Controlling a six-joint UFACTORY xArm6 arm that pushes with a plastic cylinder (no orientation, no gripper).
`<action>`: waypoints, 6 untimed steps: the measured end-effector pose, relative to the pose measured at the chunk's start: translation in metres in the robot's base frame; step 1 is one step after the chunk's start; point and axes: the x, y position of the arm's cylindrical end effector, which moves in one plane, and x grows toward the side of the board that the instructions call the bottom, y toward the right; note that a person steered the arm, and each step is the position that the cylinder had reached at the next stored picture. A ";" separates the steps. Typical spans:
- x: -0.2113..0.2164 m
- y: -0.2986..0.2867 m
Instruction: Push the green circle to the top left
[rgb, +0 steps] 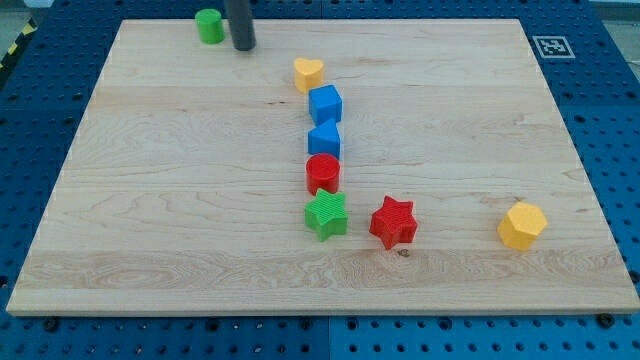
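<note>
The green circle (209, 25) stands near the board's top edge, towards the view's left. My tip (243, 46) touches the board just to the right of it, a small gap apart. The rod comes down from the view's top edge.
A column of blocks runs down the middle: a yellow heart (309, 73), a blue cube (325, 103), a second blue block (324, 139), a red cylinder (323, 173) and a green star (327, 215). A red star (393, 222) and a yellow hexagon (522, 225) lie further right on the wooden board (150, 200).
</note>
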 end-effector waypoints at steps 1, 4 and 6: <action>-0.020 0.007; -0.042 -0.068; -0.052 -0.090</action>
